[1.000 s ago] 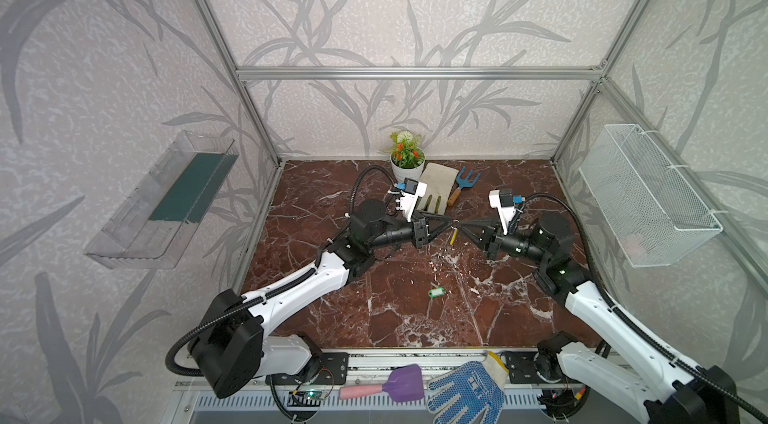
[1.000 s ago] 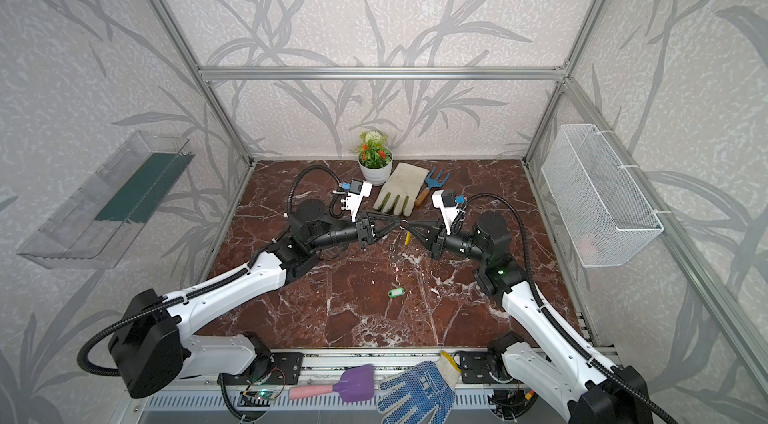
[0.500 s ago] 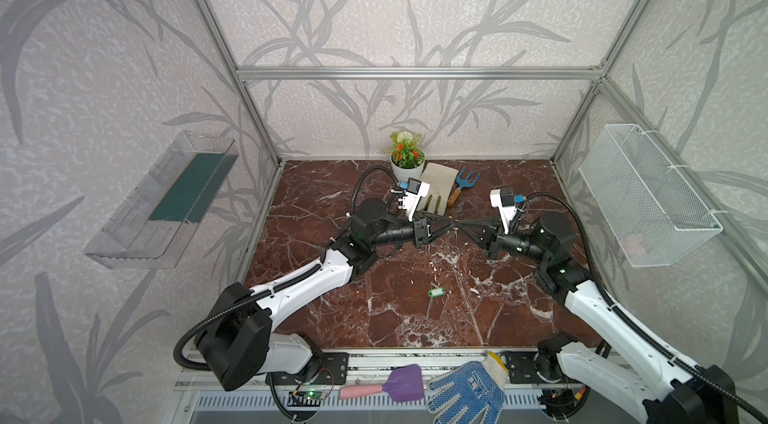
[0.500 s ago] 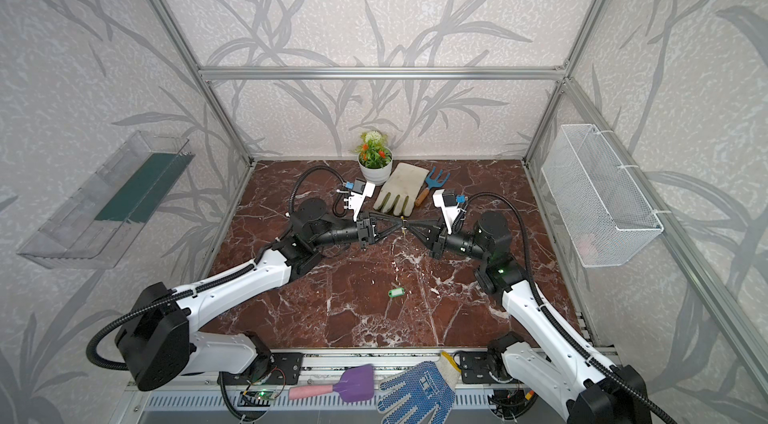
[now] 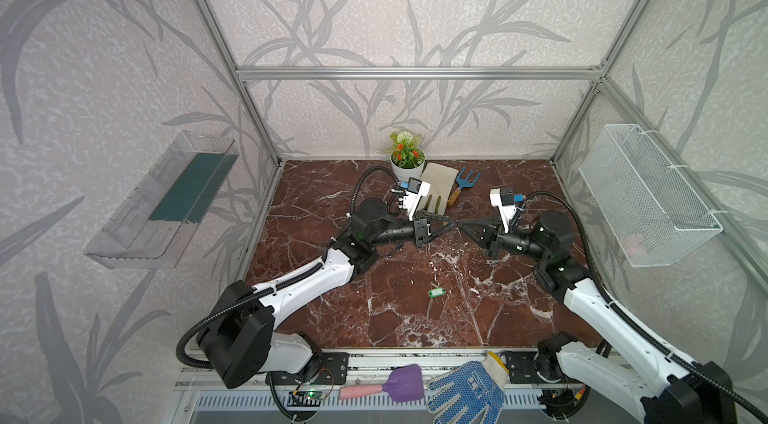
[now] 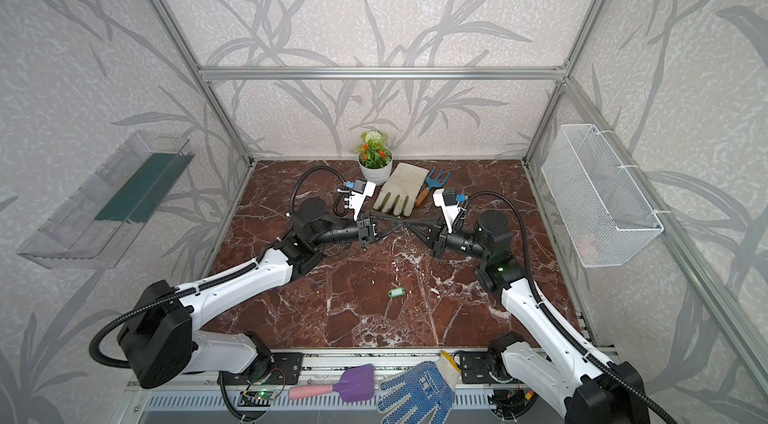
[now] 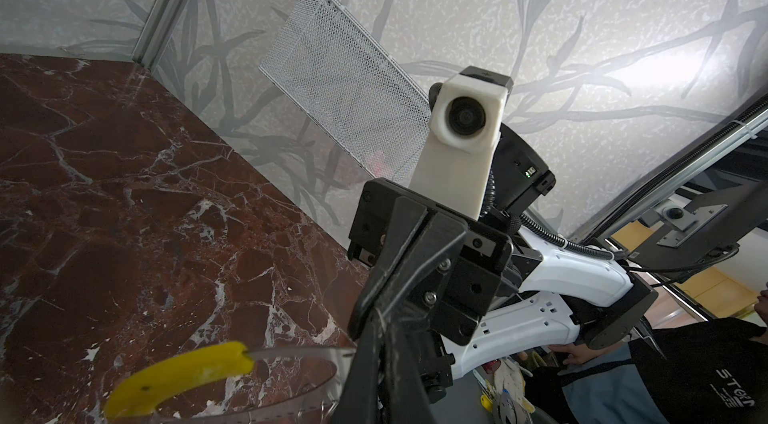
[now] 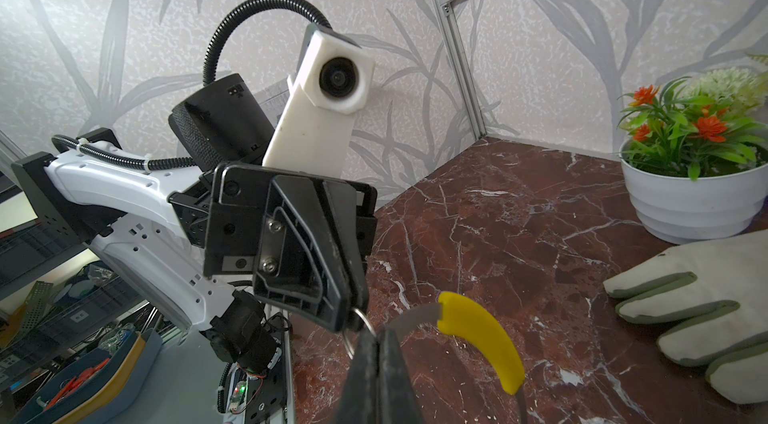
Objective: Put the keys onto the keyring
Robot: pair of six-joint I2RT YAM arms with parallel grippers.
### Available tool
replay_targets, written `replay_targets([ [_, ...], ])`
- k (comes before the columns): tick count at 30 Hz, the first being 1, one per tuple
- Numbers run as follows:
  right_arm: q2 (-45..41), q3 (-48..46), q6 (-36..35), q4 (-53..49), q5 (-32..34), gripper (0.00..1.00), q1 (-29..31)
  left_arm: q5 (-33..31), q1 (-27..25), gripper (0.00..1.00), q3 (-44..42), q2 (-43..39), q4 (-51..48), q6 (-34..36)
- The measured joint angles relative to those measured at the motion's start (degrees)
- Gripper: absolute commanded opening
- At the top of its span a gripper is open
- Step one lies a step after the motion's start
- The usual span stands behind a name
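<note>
Keyring (image 8: 482, 339), thin grey metal hoop, curved yellow plastic sleeve segment

We see soft, even light in both top views, with only faint shadows on the glossy desk (image 5: 374, 318). Both wrist views curve strongly at their edges; glare whitens the wall (image 7: 648, 73), and nearby jaws blur.

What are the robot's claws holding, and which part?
The keyring: right claw grips its grey band beside the yellow sleeve; left claw pinches close by, exact spot unclear.
</note>
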Motion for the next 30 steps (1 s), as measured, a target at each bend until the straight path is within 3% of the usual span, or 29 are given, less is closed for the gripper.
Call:
replay_targets([
  [8,0.0,0.0,-0.2,-0.9,-0.1,0.0,0.0,0.0,0.0,0.14,0.2,0.0,-2.0,1.5],
  [15,0.0,0.0,-0.2,-1.6,0.0,0.0,0.0,-0.1,-0.2,0.0,0.5,0.0,-3.7,3.2],
  [22,-0.1,0.0,0.1,-2.6,0.5,0.0,0.0,-1.3,-0.4,0.0,0.6,-0.1,-5.3,5.1],
  [26,-1.2,-0.7,0.2,-3.3,1.0,0.0,0.1,-5.4,-1.4,0.0,1.2,-1.7,-10.4,8.6],
  [27,-1.8,-1.1,0.3,-3.4,1.0,0.06,0.1,-6.7,-1.8,0.0,1.5,-2.3,-12.2,9.7],
  [29,-2.8,-1.6,0.4,-3.5,1.4,0.29,0.3,-8.5,-2.5,0.0,1.7,-3.2,-14.3,11.1],
  [30,-3.2,-1.8,0.2,-3.5,2.0,0.35,0.2,-9.5,-2.6,0.0,1.7,-3.8,-15.6,11.5],
])
